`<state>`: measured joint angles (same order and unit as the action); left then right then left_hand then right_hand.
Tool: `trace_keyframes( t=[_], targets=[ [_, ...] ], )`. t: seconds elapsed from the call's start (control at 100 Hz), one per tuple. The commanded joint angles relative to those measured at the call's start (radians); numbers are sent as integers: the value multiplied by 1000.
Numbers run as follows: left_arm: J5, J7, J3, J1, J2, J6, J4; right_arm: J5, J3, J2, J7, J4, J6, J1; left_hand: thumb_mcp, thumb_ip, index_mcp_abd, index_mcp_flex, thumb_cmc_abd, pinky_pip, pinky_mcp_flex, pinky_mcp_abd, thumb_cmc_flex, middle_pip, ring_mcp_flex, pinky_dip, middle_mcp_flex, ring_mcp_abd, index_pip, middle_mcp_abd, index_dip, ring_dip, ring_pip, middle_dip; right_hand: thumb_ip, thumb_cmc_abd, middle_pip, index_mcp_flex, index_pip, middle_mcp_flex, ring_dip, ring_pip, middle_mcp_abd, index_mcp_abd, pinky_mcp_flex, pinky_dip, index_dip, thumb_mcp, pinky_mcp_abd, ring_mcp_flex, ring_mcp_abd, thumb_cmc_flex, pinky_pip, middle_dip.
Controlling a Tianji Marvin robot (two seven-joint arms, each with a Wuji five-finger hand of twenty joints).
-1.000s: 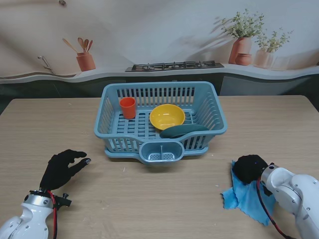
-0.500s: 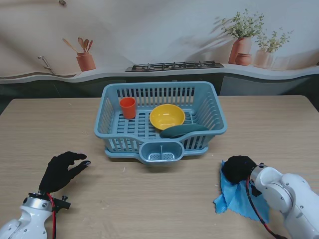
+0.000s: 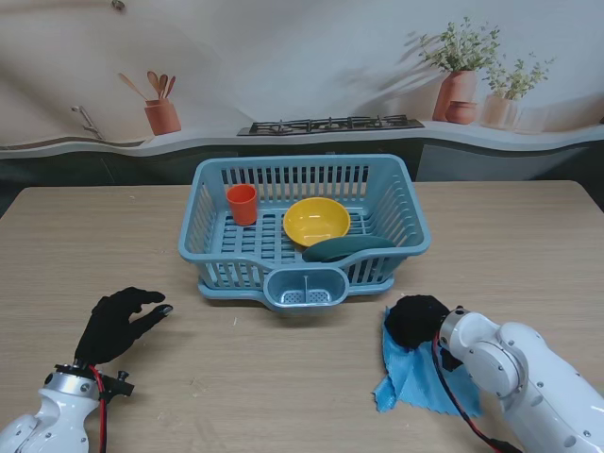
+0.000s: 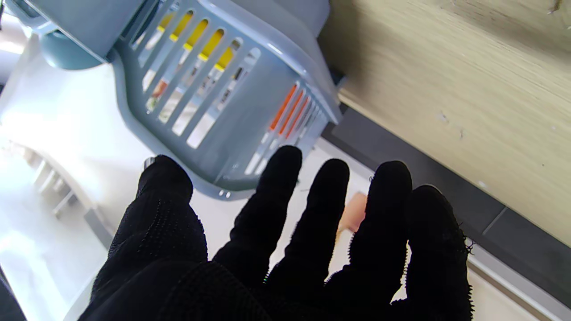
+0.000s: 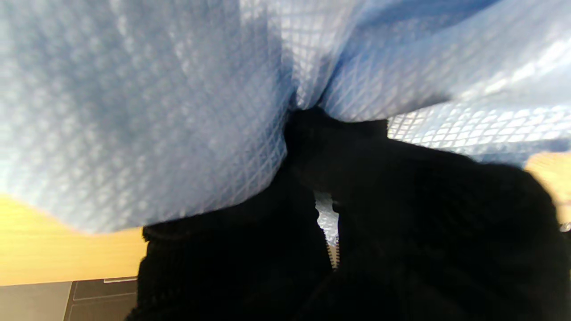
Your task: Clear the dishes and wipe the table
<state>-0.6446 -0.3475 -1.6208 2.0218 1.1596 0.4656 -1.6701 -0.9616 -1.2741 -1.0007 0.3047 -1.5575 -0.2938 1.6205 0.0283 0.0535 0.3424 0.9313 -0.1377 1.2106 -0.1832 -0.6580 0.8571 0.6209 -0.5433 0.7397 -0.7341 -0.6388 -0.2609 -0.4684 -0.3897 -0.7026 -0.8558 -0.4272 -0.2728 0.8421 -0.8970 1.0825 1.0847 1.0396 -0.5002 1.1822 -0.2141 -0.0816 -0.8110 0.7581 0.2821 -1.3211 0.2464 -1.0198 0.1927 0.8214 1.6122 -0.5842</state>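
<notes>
My right hand in its black glove is shut on a blue cloth that lies bunched on the wooden table, in front of the rack's right corner. The right wrist view shows the cloth pinched between the black fingers. A blue dish rack holds an orange cup, a yellow bowl and a dark green dish. My left hand hovers open near the table's left front, fingers spread, facing the rack.
The rack's cutlery cup juts out toward me at its front. Behind the table runs a painted kitchen backdrop with a stove and plant pots.
My right hand has dragged the blue cloth leftward across the table, toward the middle. The left hand has stayed in place.
</notes>
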Motion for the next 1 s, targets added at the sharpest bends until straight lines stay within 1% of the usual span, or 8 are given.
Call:
trace_keyframes(
  t=[0.0, 0.23, 0.4, 0.51, 0.61, 0.75, 0.87, 0.99],
  targets=[
    [2, 15, 1, -1, -2, -7, -5, -29, -28, 6, 21, 11, -26, 20, -26, -26, -8, 42, 42, 16, 1, -10, 29, -4, -18, 14, -8, -42, 13, -17, -5, -10, -15, 0, 3, -26, 39, -7, 8, 6, -4, 30, 26, 25, 4, 3, 7, -12, -57, -1, 10, 38, 14, 40],
    [7, 30, 6, -6, -4, -16, -8, -109, -167, 15, 32, 23, -105, 68, -27, -26, -1, 44, 43, 18, -3, -12, 30, -3, -20, 16, -9, -42, 15, -20, -2, -10, -18, -1, 3, -24, 38, -4, 8, 3, -4, 33, 24, 25, 12, 5, 6, -14, -56, 3, 13, 38, 16, 41],
    [7, 35, 8, -10, -5, -20, -8, -177, -251, 14, -14, 34, -115, 115, -28, -26, -2, 44, 41, 18, -3, -13, 31, -3, -20, 16, -10, -43, 15, -20, -1, -10, -18, -1, 3, -22, 37, -4, 9, 3, -4, 35, 22, 29, 14, 6, 5, -16, -55, 4, 17, 39, 19, 41],
    [8, 43, 9, -13, -7, -23, -7, -207, -281, 14, -35, 37, -117, 131, -29, -26, -3, 45, 42, 17, -3, -13, 30, -3, -20, 16, -10, -43, 15, -19, 0, -10, -18, -1, 2, -23, 37, -4, 8, 2, -4, 36, 21, 30, 12, 7, 5, -16, -53, 5, 17, 38, 20, 41],
    [17, 59, 9, -17, -9, -26, -8, -217, -286, 14, -47, 36, -117, 133, -29, -26, -3, 43, 43, 17, -2, -13, 30, -4, -19, 16, -8, -41, 16, -18, 0, -10, -18, -1, 2, -23, 36, -4, 8, 2, -3, 36, 20, 30, 12, 7, 5, -16, -53, 4, 17, 38, 20, 41],
    [24, 96, 12, -14, -15, -53, -21, -192, -267, 11, -38, 21, -110, 131, -29, -26, -4, 32, 43, 12, 10, -7, 29, -12, -6, 14, 3, -40, 21, -18, 3, -7, -9, 3, 2, -23, 36, -5, 8, 1, -3, 37, 17, 31, 9, 6, 4, -15, -52, 4, 18, 38, 20, 42],
    [31, 108, 16, -16, -16, -60, -28, -166, -227, 11, -23, 9, -116, 117, -29, -26, -2, 35, 40, 13, 7, -9, 31, -11, -10, 14, -1, -44, 21, -21, 4, -7, -10, 2, 2, -25, 36, -6, 8, 2, -2, 37, 22, 31, 8, 5, 4, -14, -53, 3, 16, 38, 20, 42],
    [39, 129, 18, -15, -19, -67, -35, -116, -168, 8, -3, -1, -89, 94, -29, -26, -5, 33, 44, 13, 8, -8, 29, -12, -8, 13, 1, -40, 22, -17, 5, -8, -10, 3, 2, -25, 35, -7, 7, 2, -2, 37, 20, 32, 8, 5, 3, -14, -52, 2, 18, 38, 19, 42]
  ],
)
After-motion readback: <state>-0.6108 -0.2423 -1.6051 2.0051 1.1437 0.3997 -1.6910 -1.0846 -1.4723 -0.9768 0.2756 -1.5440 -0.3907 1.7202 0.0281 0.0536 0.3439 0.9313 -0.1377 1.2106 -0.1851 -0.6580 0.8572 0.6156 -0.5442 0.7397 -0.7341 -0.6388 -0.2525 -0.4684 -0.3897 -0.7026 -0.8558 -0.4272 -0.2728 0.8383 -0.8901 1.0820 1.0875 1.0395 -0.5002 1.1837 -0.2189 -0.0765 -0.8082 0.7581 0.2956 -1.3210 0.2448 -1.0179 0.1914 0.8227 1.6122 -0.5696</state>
